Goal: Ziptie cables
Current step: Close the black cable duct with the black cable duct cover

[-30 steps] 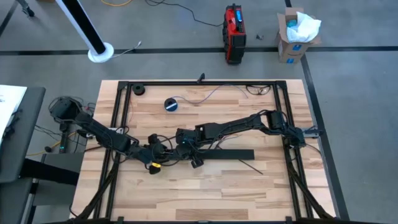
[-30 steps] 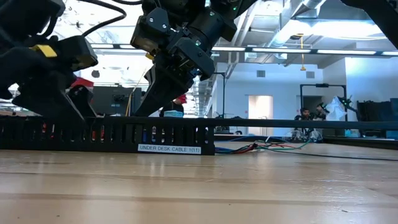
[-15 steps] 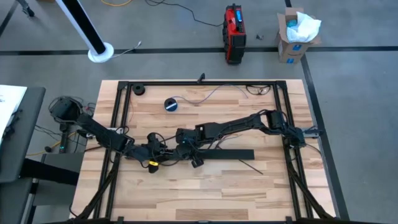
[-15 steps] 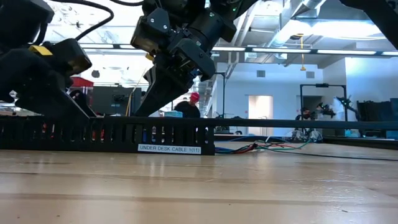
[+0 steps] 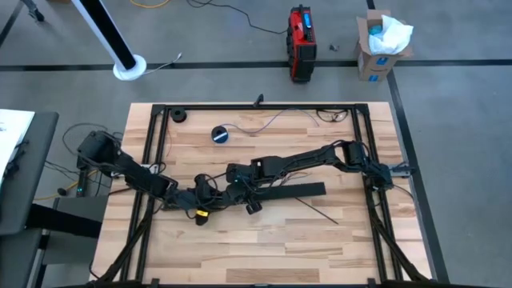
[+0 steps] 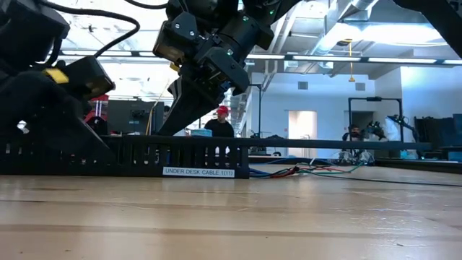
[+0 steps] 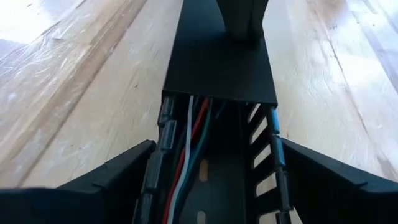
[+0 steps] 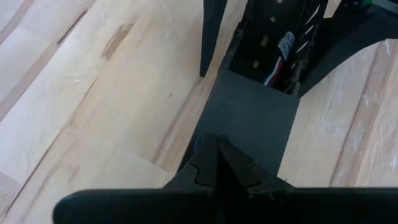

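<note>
My left fingers (image 7: 211,180) are spread around the open end of the slotted cable duct (image 5: 280,192) mid-desk — the cables (image 7: 186,155) lie inside. Right fingers (image 8: 217,163) pressed together on its cover (image 8: 252,124). No ziptie on yet — bundling's all left.

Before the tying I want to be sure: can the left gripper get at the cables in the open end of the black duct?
Probably yes. The left gripper has its jaws open astride the uncovered end of the black duct, where the cables lie exposed. Farther along, the lid hides them.
</note>
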Motion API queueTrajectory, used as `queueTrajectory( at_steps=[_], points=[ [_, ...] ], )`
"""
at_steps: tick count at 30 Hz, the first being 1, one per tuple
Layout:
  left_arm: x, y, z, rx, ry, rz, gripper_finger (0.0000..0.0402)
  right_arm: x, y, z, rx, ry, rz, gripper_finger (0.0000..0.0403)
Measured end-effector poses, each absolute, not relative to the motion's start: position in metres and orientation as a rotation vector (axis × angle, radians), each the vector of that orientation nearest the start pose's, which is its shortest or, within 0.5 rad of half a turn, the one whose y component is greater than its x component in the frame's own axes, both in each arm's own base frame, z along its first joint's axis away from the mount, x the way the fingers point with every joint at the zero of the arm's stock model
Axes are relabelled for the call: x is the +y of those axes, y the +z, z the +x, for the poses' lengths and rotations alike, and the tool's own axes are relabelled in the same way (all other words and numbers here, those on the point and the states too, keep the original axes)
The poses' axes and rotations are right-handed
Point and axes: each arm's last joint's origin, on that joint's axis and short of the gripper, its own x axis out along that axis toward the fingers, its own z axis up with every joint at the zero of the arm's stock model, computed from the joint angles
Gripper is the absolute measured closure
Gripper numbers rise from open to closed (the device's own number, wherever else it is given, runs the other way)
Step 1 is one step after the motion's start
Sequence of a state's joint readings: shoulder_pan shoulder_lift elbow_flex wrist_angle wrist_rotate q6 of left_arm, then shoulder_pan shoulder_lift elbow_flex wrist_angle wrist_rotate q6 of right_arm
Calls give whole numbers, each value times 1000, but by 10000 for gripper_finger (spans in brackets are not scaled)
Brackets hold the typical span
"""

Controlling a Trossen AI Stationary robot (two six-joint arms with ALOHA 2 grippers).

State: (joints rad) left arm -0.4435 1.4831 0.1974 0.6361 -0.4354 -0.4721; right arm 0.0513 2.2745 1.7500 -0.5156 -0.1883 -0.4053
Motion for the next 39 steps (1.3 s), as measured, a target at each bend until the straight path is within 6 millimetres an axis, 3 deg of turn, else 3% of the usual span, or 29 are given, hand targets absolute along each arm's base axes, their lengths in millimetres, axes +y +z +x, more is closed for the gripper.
queueTrajectory(
  at_steps=[7, 19, 39],
  points=[
    [-73, 92, 184, 571, 144, -177, 94, 30, 151, 481, 977, 429, -304, 403],
    [-73, 91, 183, 574, 156, -180, 154, 30, 156, 486, 915, 449, -331, 403],
    [-73, 92, 184, 559, 156, -142, 157, 31, 165, 499, 761, 451, -406, 403]
  ],
)
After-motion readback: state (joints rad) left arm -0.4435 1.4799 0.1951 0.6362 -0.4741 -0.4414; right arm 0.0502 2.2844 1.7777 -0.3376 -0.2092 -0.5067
